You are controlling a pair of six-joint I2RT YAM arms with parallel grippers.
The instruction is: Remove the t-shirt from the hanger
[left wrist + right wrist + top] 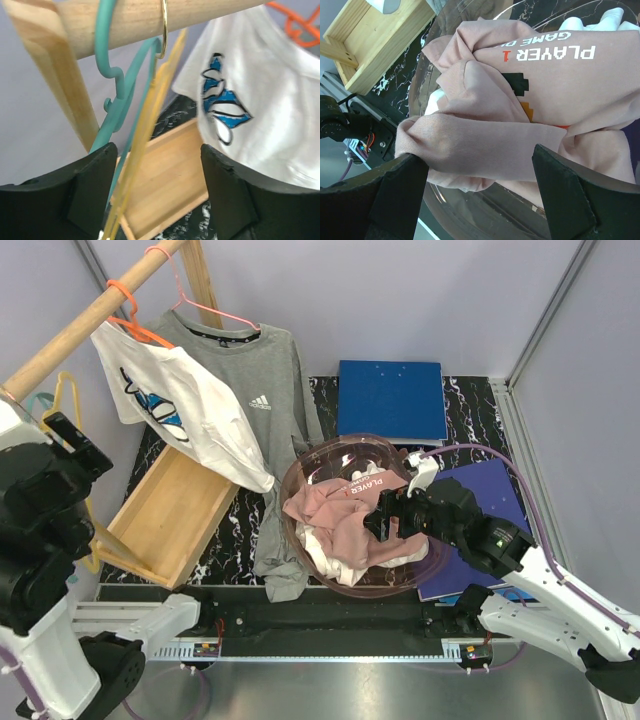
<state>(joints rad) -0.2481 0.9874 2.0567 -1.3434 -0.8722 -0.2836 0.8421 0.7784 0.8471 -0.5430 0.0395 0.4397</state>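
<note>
Above the desk (468,405), far left, the wooden rail (88,315) is carrying the grey t-shirt (262,390) and the white t-shirt (190,410), the latter on the orange hanger (135,328). It's hanging collar-up, long axis dropping toward the tray (165,520). Right fingers (385,200) are hovering spread over the pink shirt (520,110) in the bowl (292,490), well apart from the rail. Left fingers (82,195) are sitting spread and empty by the rail's near end. White tee is lying up-right of them, past the bare teal hanger (116,95). Left arm is looking nearer.
</note>
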